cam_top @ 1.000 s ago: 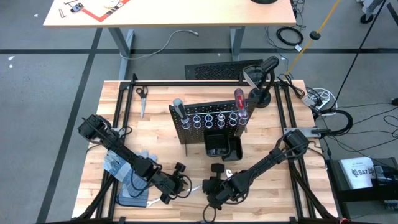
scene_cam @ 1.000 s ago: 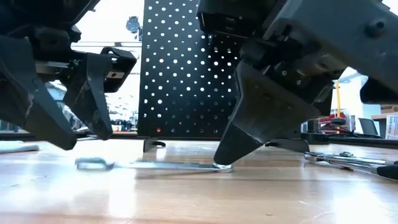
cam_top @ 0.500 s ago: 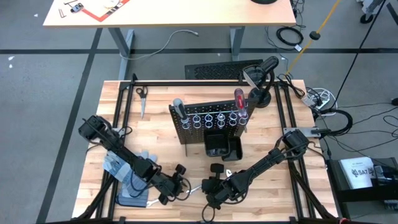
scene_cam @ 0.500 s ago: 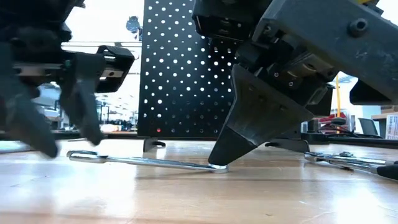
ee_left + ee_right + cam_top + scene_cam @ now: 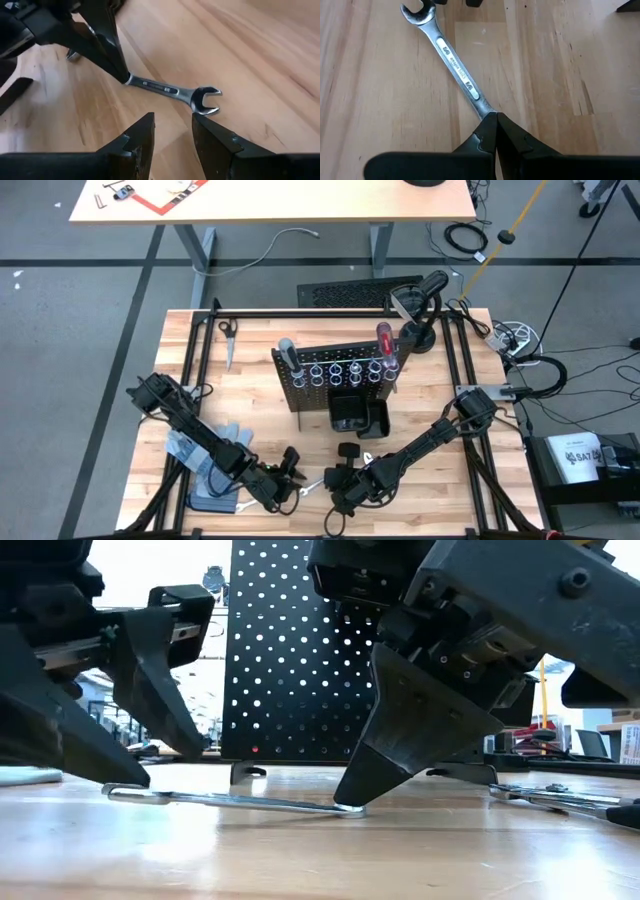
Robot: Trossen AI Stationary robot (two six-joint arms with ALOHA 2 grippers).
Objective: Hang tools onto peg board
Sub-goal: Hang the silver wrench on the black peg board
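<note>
Right tool point(image 5: 494, 120) shut against flat steel wrench point(image 5: 452, 62) over grained wood table point(image 5: 560, 60); left tool point(image 5: 172, 132) released.

I work in a robotics lab: my wooden bench point(image 5: 250, 430) sits in a black metal frame point(image 5: 300, 311) on a smooth grey floor, cables point(image 5: 463, 237) coil on the floor, and a desk point(image 5: 270, 202) stands beyond.
</note>
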